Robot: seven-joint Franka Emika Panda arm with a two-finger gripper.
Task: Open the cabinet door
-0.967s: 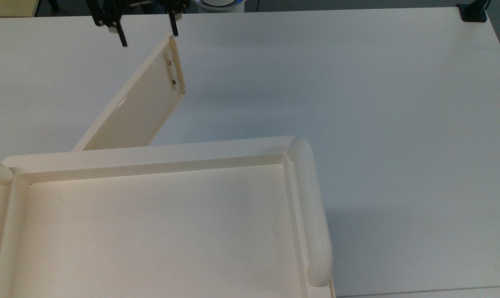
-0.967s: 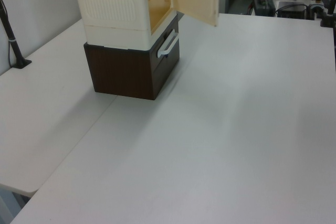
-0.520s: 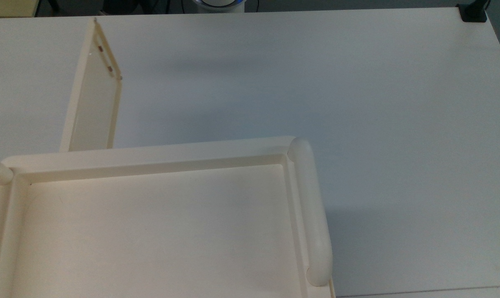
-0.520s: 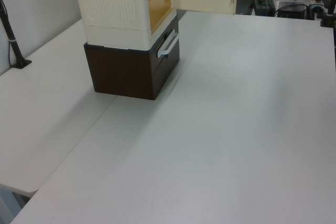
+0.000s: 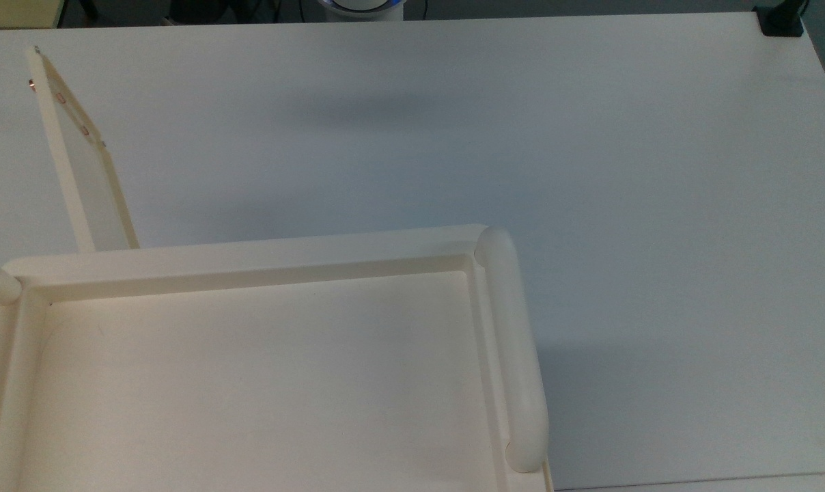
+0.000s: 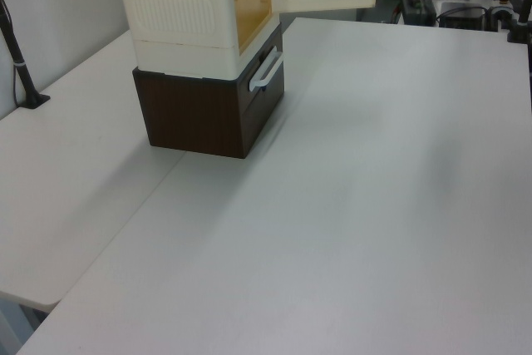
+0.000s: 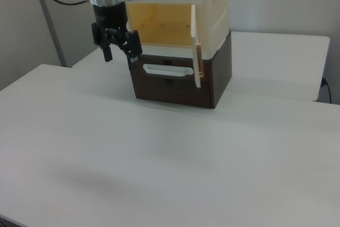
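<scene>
1. The cabinet door (image 7: 195, 46) has swung a lot further in the last second. In the top view it went from angling toward the top view's right, through roughly straight out, to now leaning toward the top view's left. I'd call the task basically done.
2. The door (image 5: 78, 157) hangs off the cream cabinet (image 7: 212, 14), hinged at its corner. Its long axis runs out from the cabinet front over the table (image 5: 522, 137), with the free edge and small copper fittings farthest out.
3. The gripper (image 7: 118, 46) is no longer on the door. It hangs just beside the open front, on the right view's left, fingers spread and holding nothing.
4. The interior is fully exposed, above the dark brown drawer unit (image 7: 175, 81).
</scene>
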